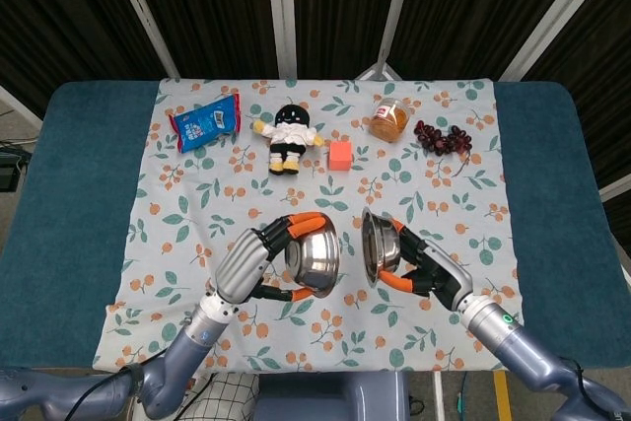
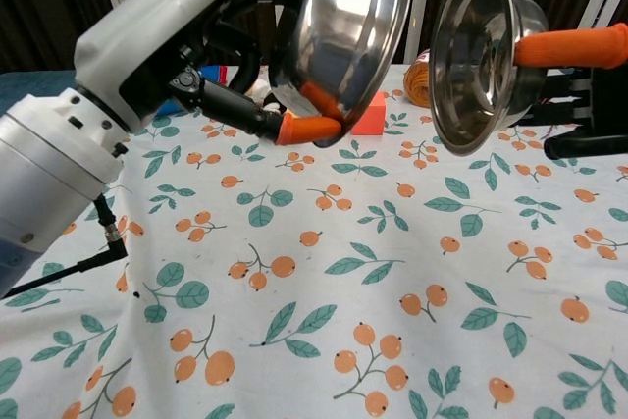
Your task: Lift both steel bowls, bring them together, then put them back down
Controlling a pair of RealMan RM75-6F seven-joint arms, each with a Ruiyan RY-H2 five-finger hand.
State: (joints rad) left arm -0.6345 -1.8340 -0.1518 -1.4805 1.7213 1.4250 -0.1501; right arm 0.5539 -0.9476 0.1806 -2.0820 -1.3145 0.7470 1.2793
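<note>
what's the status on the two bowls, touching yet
Left hand holds left steel bowl, right hand holds right steel bowl. Both aloft, tilted rim to rim, narrow gap showing. Nothing between them.

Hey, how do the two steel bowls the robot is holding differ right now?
The left bowl is in the left hand, while the right bowl is in the right hand. From the chest view, the left bowl shows its rounded outside, while the right bowl shows its hollow inside and broad flat rim. Both are shiny steel, tipped on edge, held above the floral tablecloth, close together with a gap between them.
</note>
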